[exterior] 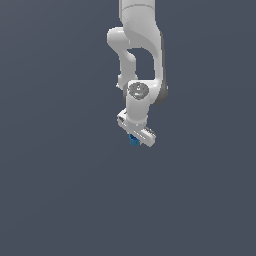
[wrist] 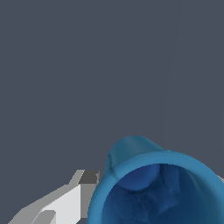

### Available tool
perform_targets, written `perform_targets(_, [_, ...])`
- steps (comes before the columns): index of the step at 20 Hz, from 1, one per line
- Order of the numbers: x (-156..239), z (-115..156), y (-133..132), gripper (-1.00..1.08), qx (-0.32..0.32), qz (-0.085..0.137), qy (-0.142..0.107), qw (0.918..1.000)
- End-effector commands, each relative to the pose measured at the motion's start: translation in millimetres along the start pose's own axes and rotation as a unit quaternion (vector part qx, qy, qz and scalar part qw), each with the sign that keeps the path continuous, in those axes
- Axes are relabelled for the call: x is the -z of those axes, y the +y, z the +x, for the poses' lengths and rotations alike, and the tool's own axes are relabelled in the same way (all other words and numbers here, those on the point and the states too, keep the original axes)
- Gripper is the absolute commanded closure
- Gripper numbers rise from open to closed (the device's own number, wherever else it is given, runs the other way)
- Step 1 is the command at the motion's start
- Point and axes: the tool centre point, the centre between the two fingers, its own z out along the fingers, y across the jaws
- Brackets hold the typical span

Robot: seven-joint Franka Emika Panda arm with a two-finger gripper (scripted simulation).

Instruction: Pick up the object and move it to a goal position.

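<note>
The white arm (exterior: 141, 60) comes down from the top edge of the exterior view, folds at an elbow, and ends in a wrist that points down, with the gripper (exterior: 136, 137) at its lowest part, a little right of the middle of the exterior view. The blue cup (exterior: 134, 140) sits under the gripper body, between the fingers, so the gripper seems to be closed on the cup, though the exterior view is too small to show the contact. In the wrist view the cup (wrist: 159, 183) fills the lower part, its round rim faces the camera and its dark inside is visible; one grey-white finger (wrist: 72, 199) lies just beside its wall. The other finger is mostly hidden behind the cup and the rim is cut off by the picture edge. Around the arm there is only plain dark grey background on all sides, with much open room to the left, to the right and below.
</note>
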Motion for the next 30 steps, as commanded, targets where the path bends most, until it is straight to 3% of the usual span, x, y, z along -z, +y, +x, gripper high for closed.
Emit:
perform_targets(1, [14.1, -4.2, -4.2, 1.08, 0.000, 0.001, 0.001, 1.0000])
perform_targets(8, [70.8, -23.4, -20.0, 1.08, 0.000, 0.000, 0.001, 1.0000])
perform_targets(30, [300.2, -98.3, -86.1, 1.08, -0.001, -0.001, 0.002, 1.0000])
